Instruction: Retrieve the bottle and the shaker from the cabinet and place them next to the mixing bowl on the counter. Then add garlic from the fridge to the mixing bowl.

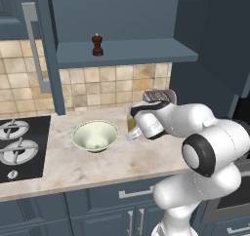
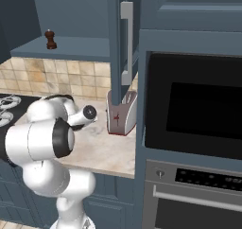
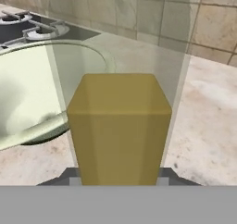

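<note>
Left base view: the gripper [image 1: 133, 127] sits low over the counter [image 1: 88, 167], hidden behind the wrist, with the bottle [image 1: 131, 123] showing as a sliver of yellow-olive at its front. The mixing bowl [image 1: 95, 135] lies just beside the hand, toward the stove side. The shaker [image 1: 97, 45] stands upright on the shelf of the cabinet [image 1: 127, 52], well above the hand and beyond it.

Right base view: the arm covers the hand and bottle, so the grip cannot be judged here. The shaker [image 2: 50, 39] is again high above on the cabinet shelf.

Hand view: the bottle [image 3: 119, 126] stands directly ahead of the hand, between the narrow-set fingers [image 3: 69, 176], which hold it at its lower sides. Its long axis runs upright in this view. The mixing bowl [image 3: 32, 93] lies to the hand's left, near the bottle but apart from it. Whether the bottle's base touches the counter [image 3: 203, 126] is hidden. In my judgement, release turns on that gap beside the bowl.
</note>
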